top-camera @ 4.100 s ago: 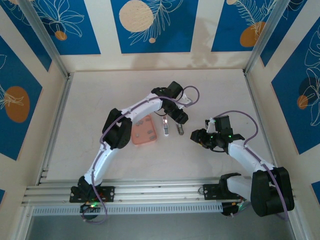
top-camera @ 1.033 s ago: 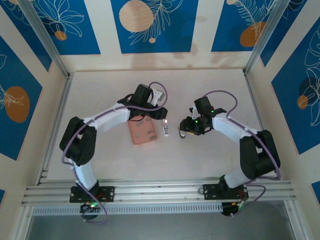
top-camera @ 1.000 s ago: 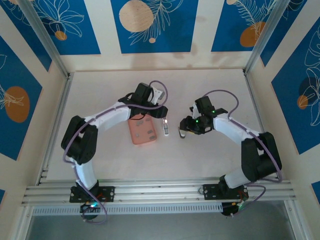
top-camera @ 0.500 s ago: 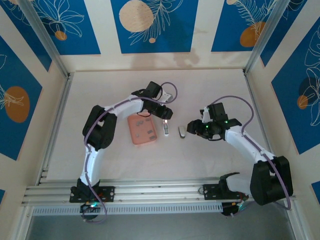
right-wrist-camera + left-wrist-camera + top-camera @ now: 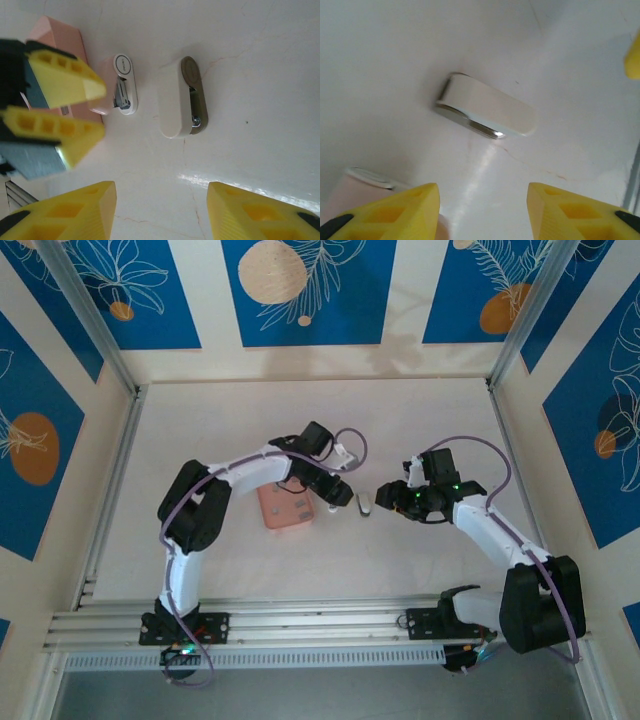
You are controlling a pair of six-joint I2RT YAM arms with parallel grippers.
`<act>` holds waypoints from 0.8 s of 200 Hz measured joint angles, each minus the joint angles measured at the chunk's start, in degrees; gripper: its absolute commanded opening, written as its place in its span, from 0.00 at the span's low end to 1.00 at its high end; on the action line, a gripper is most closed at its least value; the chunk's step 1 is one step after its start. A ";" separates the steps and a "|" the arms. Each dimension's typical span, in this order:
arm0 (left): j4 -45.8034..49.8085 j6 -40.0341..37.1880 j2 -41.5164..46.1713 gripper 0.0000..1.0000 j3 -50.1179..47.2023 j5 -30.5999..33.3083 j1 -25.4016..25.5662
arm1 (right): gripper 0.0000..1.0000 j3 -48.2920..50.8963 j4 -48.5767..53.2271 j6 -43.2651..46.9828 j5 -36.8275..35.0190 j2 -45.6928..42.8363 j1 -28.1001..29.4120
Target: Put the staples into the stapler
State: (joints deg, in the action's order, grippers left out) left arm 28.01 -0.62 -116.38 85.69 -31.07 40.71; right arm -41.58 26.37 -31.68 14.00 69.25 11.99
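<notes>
Step, by my read: going for stapler (image 5: 122,92), nothing loaded yet. Left gripper (image 5: 482,210) hovers right beside it, jaws spread, empty. Right gripper (image 5: 160,210) jaws spread, empty too. Stapler lies on its side on bench (image 5: 260,60), between pink tray (image 5: 55,37) and beige-brown mini stapler (image 5: 176,100). Next: pinch body square, expose magazine. Stapler tiny, rounded, pink-white, metal channel showing, likely to slip

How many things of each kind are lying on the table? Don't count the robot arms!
Pink tray: 1
Pink-and-white mini stapler: 1
Grey-brown and white mini stapler: 1
Total: 3 (staples are too small to count here)
</notes>
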 measured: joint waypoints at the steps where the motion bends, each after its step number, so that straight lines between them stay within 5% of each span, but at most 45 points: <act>1: -0.02 0.00 0.07 0.49 -0.07 0.00 0.04 | 0.52 0.00 0.00 0.00 0.02 0.00 0.02; 46: -2.29 1.77 6.73 0.50 -7.85 2.08 0.90 | 0.51 -1.07 -1.81 -1.03 0.66 3.37 3.56; 114: -19.32 15.02 29.33 0.53 -28.87 17.18 0.33 | 0.45 -14.36 -3.91 -0.81 0.70 17.88 11.56; 160: -22.62 18.58 36.52 0.54 -36.35 24.00 -1.25 | 0.37 -20.65 -4.81 -0.35 0.22 27.85 16.52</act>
State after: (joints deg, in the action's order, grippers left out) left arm 5.39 17.96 -79.85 49.34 -7.07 39.46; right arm -62.24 21.56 -32.03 14.22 97.10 28.51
